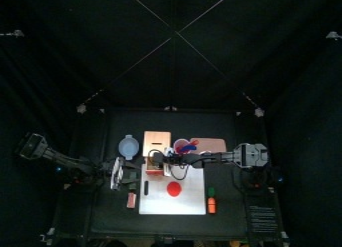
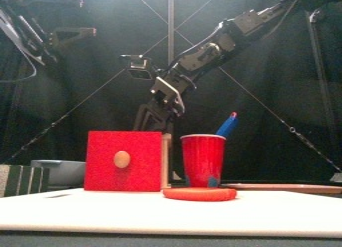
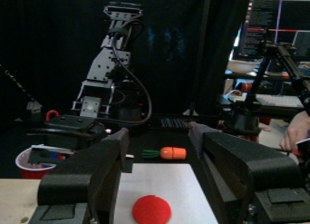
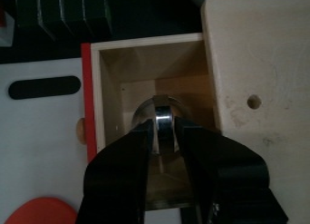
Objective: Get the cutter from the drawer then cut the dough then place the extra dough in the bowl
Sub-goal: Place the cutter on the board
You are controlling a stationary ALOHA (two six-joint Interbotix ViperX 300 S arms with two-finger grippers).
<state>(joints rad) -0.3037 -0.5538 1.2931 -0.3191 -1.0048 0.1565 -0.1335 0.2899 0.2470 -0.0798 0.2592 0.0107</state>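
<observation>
The pale wooden box (image 1: 160,143) has its red-fronted drawer (image 4: 87,99) pulled open. In the right wrist view my right gripper (image 4: 161,141) reaches down into the drawer, shut on the wire handle of the round metal cutter (image 4: 161,110). The red dough disc (image 1: 175,192) lies on the white cutting board (image 1: 187,206). The blue-grey bowl (image 1: 128,146) stands left of the box. My left gripper (image 3: 164,135) hovers open over the board's left edge with nothing in it, and the dough (image 3: 151,209) lies ahead of it.
A red cup (image 2: 203,159) with a blue knife stands right of the box, behind the dough (image 2: 201,193). A small orange toy (image 3: 171,153) lies near the board's right edge. The red drawer front (image 2: 123,161) faces the table's front.
</observation>
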